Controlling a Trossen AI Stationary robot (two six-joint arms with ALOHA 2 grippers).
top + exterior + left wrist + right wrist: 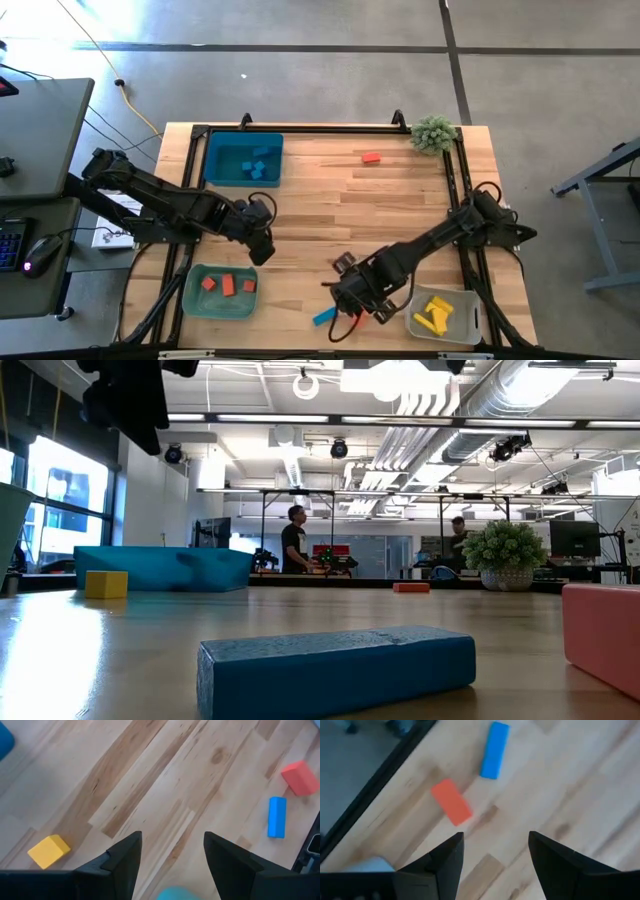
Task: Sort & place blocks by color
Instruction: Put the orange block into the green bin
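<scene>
High view showed the right gripper open and empty above a blue bar and a red-orange block near the clear bin of yellow pieces. The left gripper, also open, hovered between the blue bin and green bin.

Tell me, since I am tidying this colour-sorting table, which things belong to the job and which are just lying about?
Part of the job:
- blue bar
- red block near the far edge
- red block beside the blue bar
- yellow cube
- blue bin, green bin, clear bin

Just lying about:
- small plant
</scene>
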